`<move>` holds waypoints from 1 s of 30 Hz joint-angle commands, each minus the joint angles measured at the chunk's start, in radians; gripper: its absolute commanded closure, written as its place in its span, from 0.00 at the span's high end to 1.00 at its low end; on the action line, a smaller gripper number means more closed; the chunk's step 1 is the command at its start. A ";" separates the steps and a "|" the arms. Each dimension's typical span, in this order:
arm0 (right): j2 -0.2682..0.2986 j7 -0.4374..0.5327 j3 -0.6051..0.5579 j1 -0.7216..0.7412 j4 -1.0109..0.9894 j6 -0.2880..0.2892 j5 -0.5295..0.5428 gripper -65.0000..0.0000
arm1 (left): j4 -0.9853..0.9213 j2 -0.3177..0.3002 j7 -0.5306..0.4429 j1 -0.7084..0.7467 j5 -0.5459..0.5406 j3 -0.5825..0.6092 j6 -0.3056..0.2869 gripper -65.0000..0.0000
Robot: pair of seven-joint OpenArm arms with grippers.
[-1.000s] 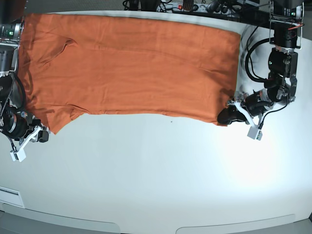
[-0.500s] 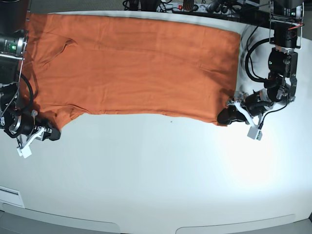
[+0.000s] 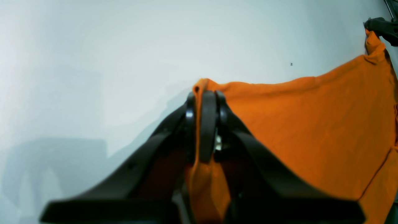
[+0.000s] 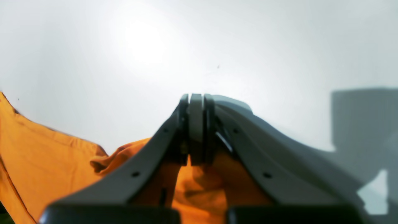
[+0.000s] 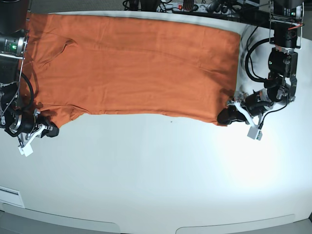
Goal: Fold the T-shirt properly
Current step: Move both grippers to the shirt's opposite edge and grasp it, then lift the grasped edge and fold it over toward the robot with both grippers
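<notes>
T-shirt (image 5: 131,68): orange, spread flat across the far half of the table, near edge wavy.
Left gripper (image 3: 203,96): jaws clamped on the shirt's near corner.
Right gripper (image 4: 196,99): jaws closed, orange fabric bunched between them.
Table (image 5: 161,175): white, glossy, glare patch near the left arm.
Background: cables (image 5: 251,53) and a power strip (image 5: 183,7) behind the far edge.

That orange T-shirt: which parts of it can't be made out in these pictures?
- Base view: the T-shirt's far left edge is partly hidden behind the right arm.
- Left wrist view: the corner pinched by the left end effector is covered by its fingers.
- Right wrist view: cloth under the right end effector is blurred and blocked.
- Neck tag: not discernible anywhere.
</notes>
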 commanded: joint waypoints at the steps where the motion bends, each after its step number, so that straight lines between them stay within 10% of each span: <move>1: 0.021 0.000 0.000 0.020 0.010 -0.002 0.012 0.00 | 0.005 -0.013 0.030 -0.006 0.032 0.001 0.011 0.00; 18: 0.069 0.085 0.000 0.010 0.322 -0.002 -0.001 0.00 | 0.005 -0.012 -0.023 -0.143 0.137 0.001 0.009 0.00; 30: 0.111 0.100 0.000 0.011 0.437 -0.002 -0.039 0.00 | 0.005 -0.010 -0.022 -0.259 0.133 0.001 -0.103 0.00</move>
